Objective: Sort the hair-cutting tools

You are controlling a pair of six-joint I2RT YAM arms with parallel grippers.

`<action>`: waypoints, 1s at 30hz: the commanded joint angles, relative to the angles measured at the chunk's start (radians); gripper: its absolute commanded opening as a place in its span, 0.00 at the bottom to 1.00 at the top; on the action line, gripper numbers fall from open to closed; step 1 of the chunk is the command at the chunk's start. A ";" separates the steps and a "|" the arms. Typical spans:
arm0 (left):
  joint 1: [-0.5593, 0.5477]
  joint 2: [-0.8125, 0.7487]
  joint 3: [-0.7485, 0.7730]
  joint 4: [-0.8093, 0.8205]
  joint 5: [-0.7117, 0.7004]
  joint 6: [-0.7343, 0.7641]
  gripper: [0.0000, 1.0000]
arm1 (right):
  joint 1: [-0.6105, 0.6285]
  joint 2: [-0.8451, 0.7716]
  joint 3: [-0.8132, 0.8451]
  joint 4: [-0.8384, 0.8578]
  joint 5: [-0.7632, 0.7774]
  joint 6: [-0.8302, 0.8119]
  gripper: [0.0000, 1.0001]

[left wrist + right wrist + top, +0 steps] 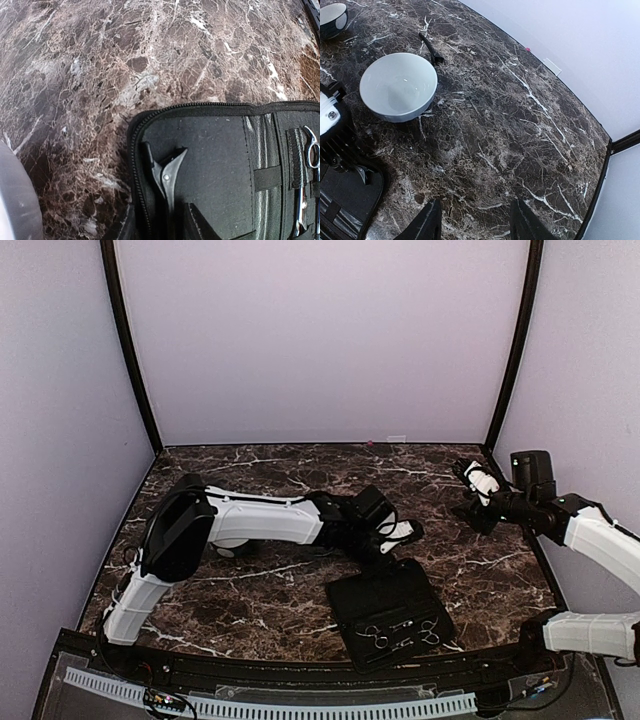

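Most of the tools are sitting in the case right now. The clip, a dark one with a small rivet, is on the plain panel of the case, right in the gap of the left end effector. The scissors are off to that end effector's right, tucked under the straps. My guess is the straps are there so they can't slide around.

The left end effector's fingers look partway apart and straddle the clip. I honestly can't tell if it's pinching the clip or just sitting around it, since only dark finger edges show at the bottom of the wrist view.

The right end effector is up off the surface on the right side. Its fingers are apart with nothing between them, just bare marble below. Ahead of it and to the left is a white bowl with nothing visible inside. The other clip lies flat on the surface just past that bowl. A far bowl peeks in at the corner.

My read is that the bowls are the sorting bins, one tool type each. The right arm looks parked clear so the two arms don't tangle over the case. Sorting looks like it has barely begun.
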 commanded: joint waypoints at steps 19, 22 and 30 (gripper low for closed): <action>-0.103 -0.086 -0.059 0.142 -0.242 0.204 0.33 | -0.006 -0.001 -0.011 0.007 -0.010 -0.010 0.47; -0.131 -0.089 -0.064 0.172 -0.338 0.241 0.36 | -0.005 -0.002 -0.011 0.007 -0.009 -0.010 0.47; -0.136 -0.135 -0.082 0.200 -0.363 0.230 0.36 | -0.006 -0.003 -0.010 0.006 -0.010 -0.011 0.47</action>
